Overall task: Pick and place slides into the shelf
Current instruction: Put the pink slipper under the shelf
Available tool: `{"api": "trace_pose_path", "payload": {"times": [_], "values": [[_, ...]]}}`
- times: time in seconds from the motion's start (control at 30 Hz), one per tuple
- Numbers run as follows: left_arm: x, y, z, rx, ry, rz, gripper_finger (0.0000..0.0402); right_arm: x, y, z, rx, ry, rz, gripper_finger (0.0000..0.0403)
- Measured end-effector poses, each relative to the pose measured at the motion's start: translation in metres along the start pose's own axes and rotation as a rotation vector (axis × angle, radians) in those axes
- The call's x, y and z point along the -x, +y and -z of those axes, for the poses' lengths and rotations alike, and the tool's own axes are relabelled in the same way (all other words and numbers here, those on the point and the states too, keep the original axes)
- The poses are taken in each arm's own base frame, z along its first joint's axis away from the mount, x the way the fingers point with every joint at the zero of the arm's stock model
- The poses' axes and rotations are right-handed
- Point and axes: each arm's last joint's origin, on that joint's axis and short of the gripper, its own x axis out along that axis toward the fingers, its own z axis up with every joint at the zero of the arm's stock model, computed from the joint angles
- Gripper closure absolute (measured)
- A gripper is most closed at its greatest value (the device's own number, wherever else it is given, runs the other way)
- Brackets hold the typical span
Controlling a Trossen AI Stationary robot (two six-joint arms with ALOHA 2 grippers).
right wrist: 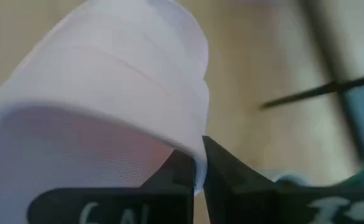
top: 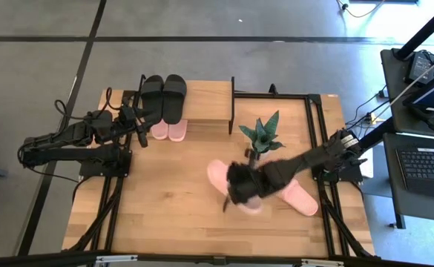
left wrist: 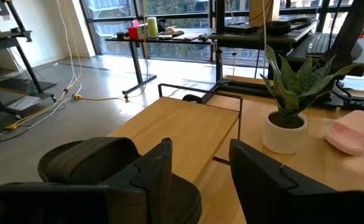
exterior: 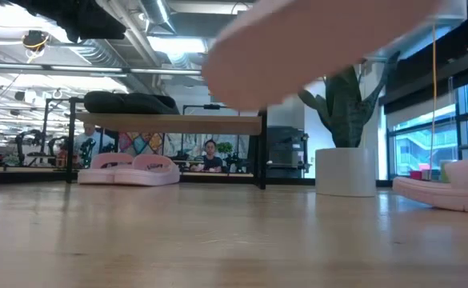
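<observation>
Right gripper [top: 235, 194], fingers pinching a pink slide [top: 224, 180], lifts it; next, carry to the shelf [top: 205, 100]. Left fingers [left wrist: 163, 168] part open, waiting.

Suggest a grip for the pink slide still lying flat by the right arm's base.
Take the pink slide by its strap's edge, from above. It lies sole-down with the strap arching upward, a thin band two fingers can pinch; the right gripper holds its mate that way.
</observation>
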Motion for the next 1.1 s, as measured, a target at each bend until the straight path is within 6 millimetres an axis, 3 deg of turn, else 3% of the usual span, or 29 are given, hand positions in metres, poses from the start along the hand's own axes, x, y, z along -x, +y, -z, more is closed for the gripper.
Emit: {"api": "trace_pose_path", "payload": {"times": [0.27,0.43,0.77,0.97,1.1], "values": [[0.0,0.0,0.004,-0.018,0.044,-0.001,0.025,-0.02,-0.055,-0.058,-0.04,-0.198,0.059,0.039],[0.001,0.0,0.011,-0.044,0.112,-0.007,0.025,-0.037,-0.075,-0.075,-0.1,-0.265,0.087,0.039],[0.001,0.001,0.011,-0.045,0.111,-0.008,0.025,-0.109,-0.055,-0.08,0.004,-0.154,0.134,0.039],[0.001,0.0,0.011,-0.044,0.111,-0.008,0.025,-0.139,-0.043,-0.087,0.047,-0.055,0.172,0.039],[0.001,0.0,0.011,-0.042,0.111,-0.008,0.025,-0.158,-0.045,-0.085,0.018,0.07,0.244,0.039]]}}
